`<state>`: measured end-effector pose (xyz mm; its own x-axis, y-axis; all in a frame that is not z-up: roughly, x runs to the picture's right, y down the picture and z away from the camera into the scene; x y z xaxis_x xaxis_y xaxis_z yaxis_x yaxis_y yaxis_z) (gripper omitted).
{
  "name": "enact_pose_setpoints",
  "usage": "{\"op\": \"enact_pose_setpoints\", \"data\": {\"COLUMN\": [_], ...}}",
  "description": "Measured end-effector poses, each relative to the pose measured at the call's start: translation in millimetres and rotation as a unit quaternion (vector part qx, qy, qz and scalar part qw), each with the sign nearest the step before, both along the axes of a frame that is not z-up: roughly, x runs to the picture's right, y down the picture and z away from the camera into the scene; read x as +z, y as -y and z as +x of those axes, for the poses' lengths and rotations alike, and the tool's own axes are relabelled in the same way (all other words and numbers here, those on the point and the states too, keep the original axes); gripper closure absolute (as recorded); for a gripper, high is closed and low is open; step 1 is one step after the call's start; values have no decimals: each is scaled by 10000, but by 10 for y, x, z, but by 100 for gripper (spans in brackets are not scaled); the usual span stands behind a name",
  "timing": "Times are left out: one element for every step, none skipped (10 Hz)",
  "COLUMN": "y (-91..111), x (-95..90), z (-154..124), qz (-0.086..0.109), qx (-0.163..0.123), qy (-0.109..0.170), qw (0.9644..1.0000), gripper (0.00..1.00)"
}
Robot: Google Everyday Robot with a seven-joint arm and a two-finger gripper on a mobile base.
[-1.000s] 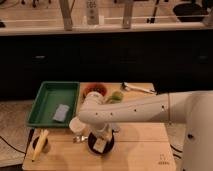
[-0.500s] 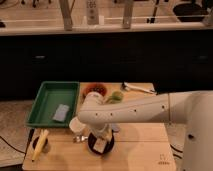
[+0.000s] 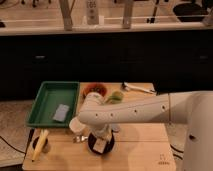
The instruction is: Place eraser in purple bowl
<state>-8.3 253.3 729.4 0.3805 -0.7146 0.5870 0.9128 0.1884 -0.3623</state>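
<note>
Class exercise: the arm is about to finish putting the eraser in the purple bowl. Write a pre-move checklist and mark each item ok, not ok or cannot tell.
1. Gripper over the purple bowl: ok.
2. Eraser held in the shut gripper: ok.
3. Eraser already resting on the bowl's floor: cannot tell.
4. White cup close beside the bowl, clear of the arm: cannot tell.
5. Bowl fully on the table: ok.

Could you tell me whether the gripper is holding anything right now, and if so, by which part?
The gripper, shut, hangs over the round dark purple bowl, seemingly holding the small tan eraser by its top.
</note>
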Motion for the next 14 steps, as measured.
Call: {"op": "enact_pose_setpoints", "data": {"y": [-2, -7, -12, -11, -10, -13, -16, -17, -20, -21, -25, -27, -29, -26], "x": [-6, -11, -18, -24, -30, -36, -40, -41, -42, -56, -67, -77, -92, -100], "z": [2, 6, 8, 14, 21, 26, 26, 31, 37, 44, 52, 62, 68, 78], "qz": [2, 3, 5, 10, 14, 17, 16, 18, 20, 27, 28, 30, 35, 41], "qx": [-15, -30, -44, -48, -54, -68, -79, -99, -117, -125, -129, -130, -145, -144], "qy": [14, 23, 36, 41, 43, 57, 70, 86, 103, 108, 108, 109, 121, 124], "qw": [10000, 10000, 10000, 10000, 10000, 10000, 9999, 9999, 9999, 9999, 9999, 9999, 9998, 9998], "gripper": [100, 100, 100, 100, 100, 100, 100, 100, 100, 100, 100, 100, 100, 100]}}
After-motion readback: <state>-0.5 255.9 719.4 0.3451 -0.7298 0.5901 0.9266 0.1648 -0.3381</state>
